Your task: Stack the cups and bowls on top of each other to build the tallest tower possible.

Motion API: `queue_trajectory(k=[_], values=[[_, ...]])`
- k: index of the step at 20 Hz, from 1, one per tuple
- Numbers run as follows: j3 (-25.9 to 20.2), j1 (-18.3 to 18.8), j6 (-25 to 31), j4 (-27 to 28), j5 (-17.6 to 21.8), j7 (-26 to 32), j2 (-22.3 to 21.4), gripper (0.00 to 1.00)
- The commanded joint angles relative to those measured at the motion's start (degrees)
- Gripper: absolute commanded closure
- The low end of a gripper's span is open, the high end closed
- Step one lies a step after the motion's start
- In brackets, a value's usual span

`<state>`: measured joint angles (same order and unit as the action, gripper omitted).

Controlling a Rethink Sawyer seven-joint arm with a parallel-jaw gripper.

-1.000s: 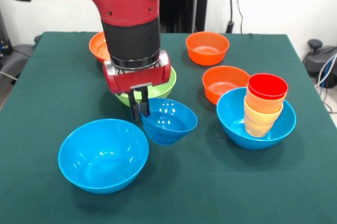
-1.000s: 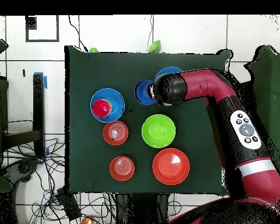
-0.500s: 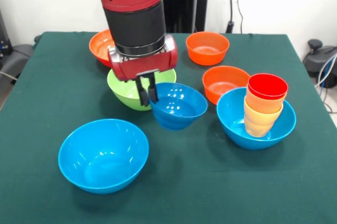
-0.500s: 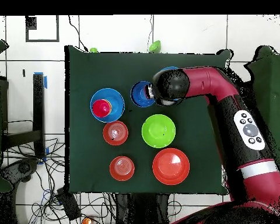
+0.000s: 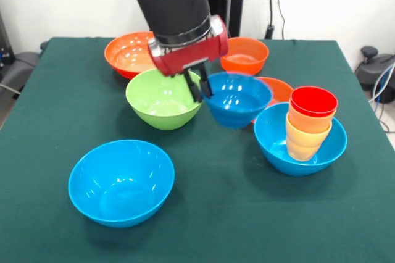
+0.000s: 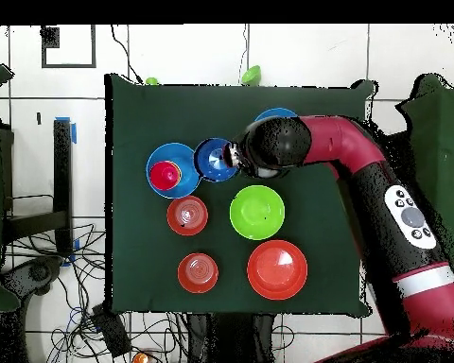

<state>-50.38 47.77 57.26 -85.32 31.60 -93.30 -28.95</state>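
The gripper (image 5: 199, 87) is clamped on the rim of the small dark blue bowl (image 5: 237, 99), which is held lifted above the green table (image 5: 55, 121), between the green bowl (image 5: 163, 98) and the tower (image 5: 308, 124). The tower is formed by a red cup (image 5: 313, 102) nested on yellow-orange cups inside a light blue bowl (image 5: 276, 142). A second light blue bowl (image 5: 120, 181) is seen apart, empty.

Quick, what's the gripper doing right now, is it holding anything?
Gripper: shut on the rim of the small dark blue bowl, holding it lifted off the table.
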Motion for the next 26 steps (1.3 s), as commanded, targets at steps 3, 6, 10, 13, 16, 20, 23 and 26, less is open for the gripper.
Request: queue_trajectory(k=[3, 6, 10, 13, 16, 20, 23, 26], values=[[-5.19, 2.45, 8.87, -10.08, -4.71, 15.97, -1.44, 1.00], [-5.49, 1.89, 8.51, -10.46, -4.93, 14.39, -1.39, 1.00], [-5.95, 1.21, 8.01, -11.93, -5.87, 11.07, -1.84, 1.00], [-5.34, -0.17, 3.69, -13.93, -5.63, 6.41, -1.28, 1.00], [-4.17, -2.89, -0.93, -14.89, -4.57, 1.49, -1.95, 1.00], [-2.22, -7.29, -3.85, -14.62, -4.30, -4.79, -3.90, 1.00], [0.51, -11.53, -4.91, -13.60, -4.32, -9.81, -5.85, 1.00], [2.50, -14.24, -5.09, -12.43, -4.74, -11.05, -7.02, 1.00]])
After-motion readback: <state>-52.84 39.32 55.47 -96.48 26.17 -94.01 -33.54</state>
